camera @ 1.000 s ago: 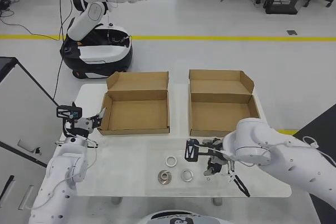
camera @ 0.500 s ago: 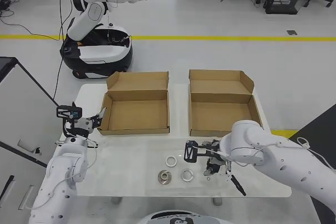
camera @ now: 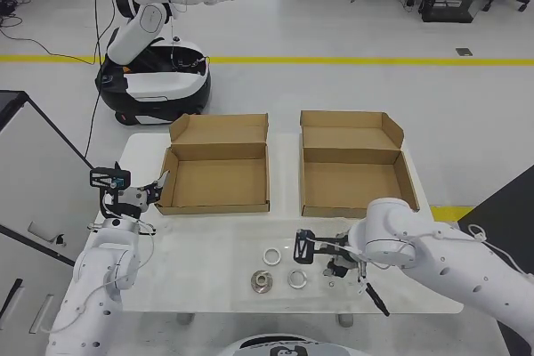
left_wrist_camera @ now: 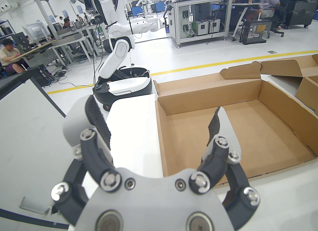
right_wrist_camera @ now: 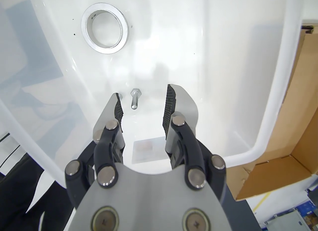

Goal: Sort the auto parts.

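Lower centre of the top view, the right gripper (right_wrist_camera: 144,94) gapes over a small bolt (right_wrist_camera: 134,99) lying off-centre; closing could flick it away.

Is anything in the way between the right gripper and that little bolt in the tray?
Nothing visible. The right gripper hangs with its jaws open directly over the bolt, which lies in the gap between them. The metal ring lies apart, farther out.
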You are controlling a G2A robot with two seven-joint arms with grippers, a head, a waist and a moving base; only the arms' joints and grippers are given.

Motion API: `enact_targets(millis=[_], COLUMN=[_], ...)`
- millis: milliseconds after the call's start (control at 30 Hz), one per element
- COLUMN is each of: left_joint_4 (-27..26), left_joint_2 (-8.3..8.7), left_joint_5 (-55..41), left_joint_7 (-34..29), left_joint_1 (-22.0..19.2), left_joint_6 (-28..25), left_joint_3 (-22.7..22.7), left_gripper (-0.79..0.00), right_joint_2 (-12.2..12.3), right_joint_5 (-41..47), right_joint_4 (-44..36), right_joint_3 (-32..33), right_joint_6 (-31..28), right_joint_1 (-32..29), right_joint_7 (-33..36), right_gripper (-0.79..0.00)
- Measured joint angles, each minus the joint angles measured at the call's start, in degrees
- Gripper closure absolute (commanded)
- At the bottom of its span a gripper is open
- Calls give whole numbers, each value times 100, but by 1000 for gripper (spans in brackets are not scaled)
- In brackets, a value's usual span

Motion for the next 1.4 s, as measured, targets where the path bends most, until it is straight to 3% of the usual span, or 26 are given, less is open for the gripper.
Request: enact_targets(millis=[67, 1233, 1400], left_joint_4=[0, 0, 0], left_joint_2=[0, 0, 0], left_joint_5=[0, 0, 0], left_joint_7=[0, 0, 0], left_joint_1=[0, 0, 0], left_joint_6=[0, 0, 0], left_joint_3=[0, 0, 0], left_gripper=[-785, -785, -785], right_joint_2=[3, -123, -129], right_joint_5=[-16, -97, -70], right_joint_4=[13, 287, 307], right_joint_3=[5, -41, -21], right_joint_6=[-14, -73, -75], right_joint_1=[-28, -179, -201], right_joint_7=[-6, -80, -68], right_gripper=[-419, -326, -283])
